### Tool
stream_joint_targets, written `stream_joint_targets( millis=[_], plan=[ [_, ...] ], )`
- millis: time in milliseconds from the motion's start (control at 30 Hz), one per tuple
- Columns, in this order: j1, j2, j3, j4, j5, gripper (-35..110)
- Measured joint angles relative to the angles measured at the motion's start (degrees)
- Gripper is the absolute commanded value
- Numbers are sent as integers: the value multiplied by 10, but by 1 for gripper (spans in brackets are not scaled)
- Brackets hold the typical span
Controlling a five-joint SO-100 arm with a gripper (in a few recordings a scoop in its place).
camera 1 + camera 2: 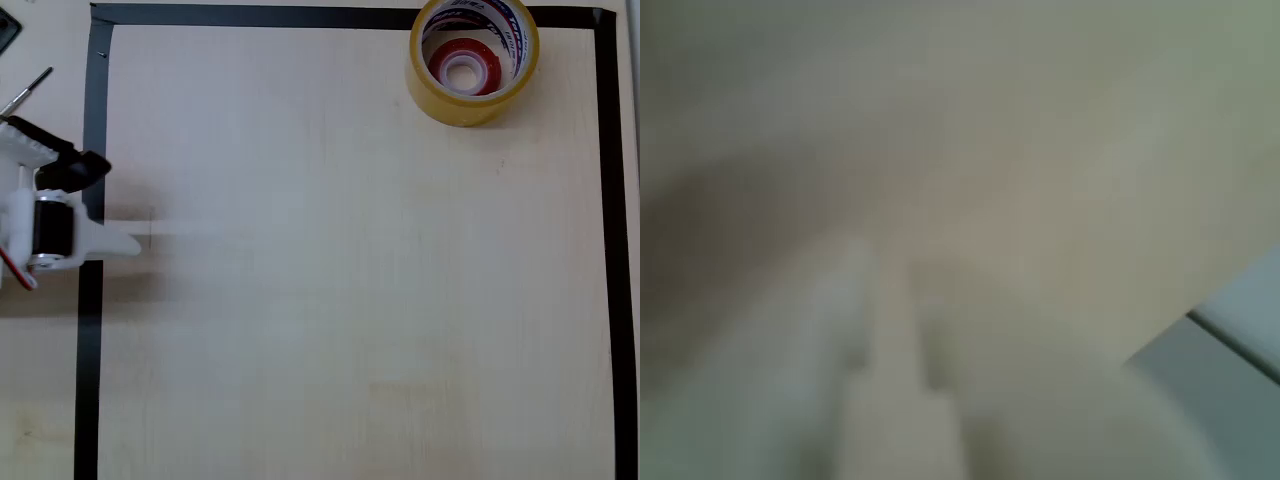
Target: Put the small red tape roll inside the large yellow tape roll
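Note:
The large yellow tape roll (473, 62) stands at the far right corner of the taped-off area in the overhead view. The small red tape roll (464, 66) lies flat inside its white core, its own white centre showing. My white gripper (132, 243) sits at the left edge of the table, far from both rolls, and points right. Its fingers form one narrow wedge with nothing between them. In the wrist view the picture is heavily blurred, and the pale gripper (890, 310) shows at the bottom over light wood.
Black tape lines (90, 330) frame the light wooden table on the left, top and right. The arm's body and black motor (52, 225) overlap the left line. A pale blue-grey edge (1230, 350) shows at the lower right of the wrist view.

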Motion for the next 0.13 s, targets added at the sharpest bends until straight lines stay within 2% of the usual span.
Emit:
stream_joint_targets(
  millis=[133],
  plan=[
    [15, 88, 18, 33, 4, 0]
  ],
)
